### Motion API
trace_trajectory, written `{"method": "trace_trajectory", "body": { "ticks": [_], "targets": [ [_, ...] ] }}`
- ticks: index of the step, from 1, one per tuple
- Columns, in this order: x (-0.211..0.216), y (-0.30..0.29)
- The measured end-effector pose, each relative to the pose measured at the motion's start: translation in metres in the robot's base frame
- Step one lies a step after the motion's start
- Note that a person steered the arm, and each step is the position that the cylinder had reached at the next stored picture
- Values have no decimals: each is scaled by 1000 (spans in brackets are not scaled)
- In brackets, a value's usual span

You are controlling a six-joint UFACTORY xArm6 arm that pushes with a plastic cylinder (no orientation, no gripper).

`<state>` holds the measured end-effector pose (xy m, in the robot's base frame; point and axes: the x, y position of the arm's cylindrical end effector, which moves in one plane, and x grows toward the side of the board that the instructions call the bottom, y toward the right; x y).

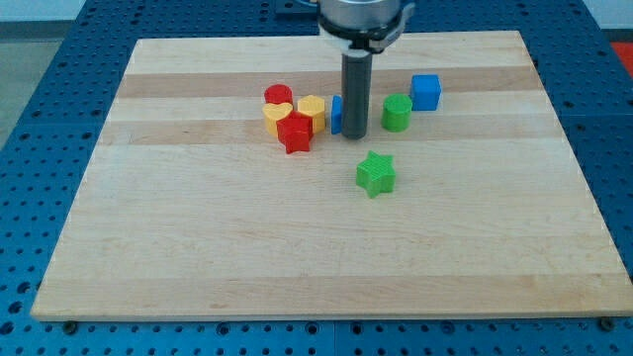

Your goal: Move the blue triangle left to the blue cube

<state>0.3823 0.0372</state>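
Note:
The blue triangle [336,114] stands near the board's upper middle, mostly hidden behind my rod; only its left edge shows. My tip [355,134] rests on the board right against the triangle's right side. The blue cube [426,92] stands further to the view's right and a little higher, apart from the triangle. A green cylinder [398,112] stands between my rod and the blue cube.
Left of the triangle is a tight cluster: a red cylinder [278,95], a yellow heart [278,116], a yellow block [312,112] and a red star [295,133]. A green star [376,174] lies below my tip. The wooden board [198,247] sits on a blue perforated table.

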Motion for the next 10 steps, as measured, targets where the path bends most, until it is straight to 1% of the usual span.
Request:
{"method": "trace_trajectory", "body": {
  "ticks": [1,2,3,4,5,6,7,8,10],
  "targets": [
    [-27,16],
    [-30,42],
    [-7,52],
    [0,39],
    [0,-4],
    [8,-31],
    [8,-37],
    [-2,-35],
    [-70,-29]
  ]
}}
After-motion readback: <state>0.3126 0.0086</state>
